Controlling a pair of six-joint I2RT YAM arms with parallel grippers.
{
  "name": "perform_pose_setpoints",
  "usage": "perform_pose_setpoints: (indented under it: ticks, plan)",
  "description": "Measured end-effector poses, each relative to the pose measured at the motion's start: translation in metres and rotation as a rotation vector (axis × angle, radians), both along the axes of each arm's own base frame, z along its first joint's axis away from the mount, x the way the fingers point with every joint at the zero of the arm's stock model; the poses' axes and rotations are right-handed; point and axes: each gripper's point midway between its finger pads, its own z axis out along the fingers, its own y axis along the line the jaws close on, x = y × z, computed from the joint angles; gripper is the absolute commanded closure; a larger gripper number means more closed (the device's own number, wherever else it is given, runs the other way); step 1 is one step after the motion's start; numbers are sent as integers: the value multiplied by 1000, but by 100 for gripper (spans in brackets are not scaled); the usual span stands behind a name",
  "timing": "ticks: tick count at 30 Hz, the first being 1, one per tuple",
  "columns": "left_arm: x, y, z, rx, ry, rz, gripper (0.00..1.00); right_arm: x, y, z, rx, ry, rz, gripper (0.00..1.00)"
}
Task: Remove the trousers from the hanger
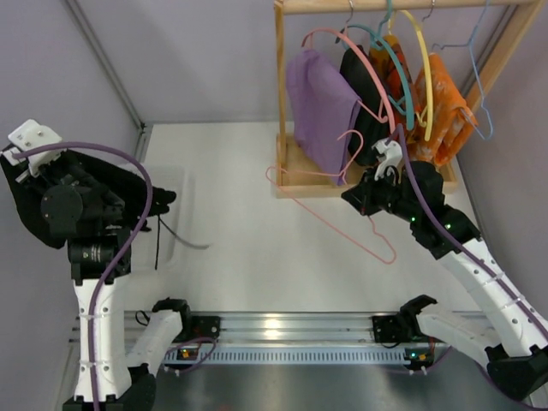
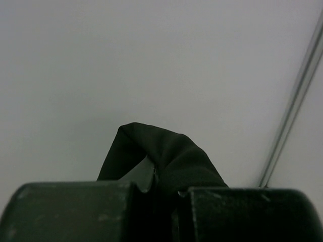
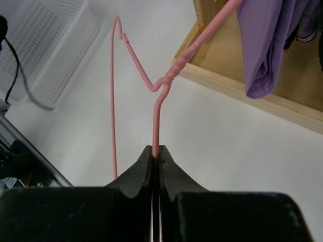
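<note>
Overhead rear view, two wrist close-ups

Black trousers (image 2: 171,156) bunched, pink hanger (image 3: 156,126) bare

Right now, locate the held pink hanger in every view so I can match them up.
Top external: pink hanger centre-right, held by the right gripper.
Left wrist: not in it; only dark cloth in the left gripper.
Right wrist: centre, rising from the shut jaws.
Shared landmark: purple garment, upper middle in top external, top right in right wrist.
</note>
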Motion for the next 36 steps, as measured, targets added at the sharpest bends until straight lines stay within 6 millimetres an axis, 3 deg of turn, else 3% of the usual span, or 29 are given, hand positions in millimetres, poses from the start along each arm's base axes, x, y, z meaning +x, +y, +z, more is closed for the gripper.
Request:
perform_pose_setpoints:
  ticks: [4, 9, 13, 18, 24, 30, 36]
  plan:
    - [4, 7, -10, -3, 26, 30, 100, -1, 0, 1, -2, 0, 4, 100]
    - [29, 7, -9, 29, 51, 23, 100, -2, -1, 2, -8, -1, 6, 100]
    - [66, 8, -18, 62, 116, 17, 100, -2, -1, 5, -11, -9, 9, 100]
    - [111, 9, -42, 88, 232, -4, 100, -3, -2, 9, -11, -16, 10, 100]
    - [109, 14, -74, 91, 277, -2, 100, -4, -3, 10, -13, -25, 12, 100]
    - [107, 34, -131, 45, 370, 26, 100, -5, -4, 19, -12, -43, 15, 100]
    - [91, 62, -193, -51, 489, 72, 100, -5, -4, 23, -8, -51, 14, 100]
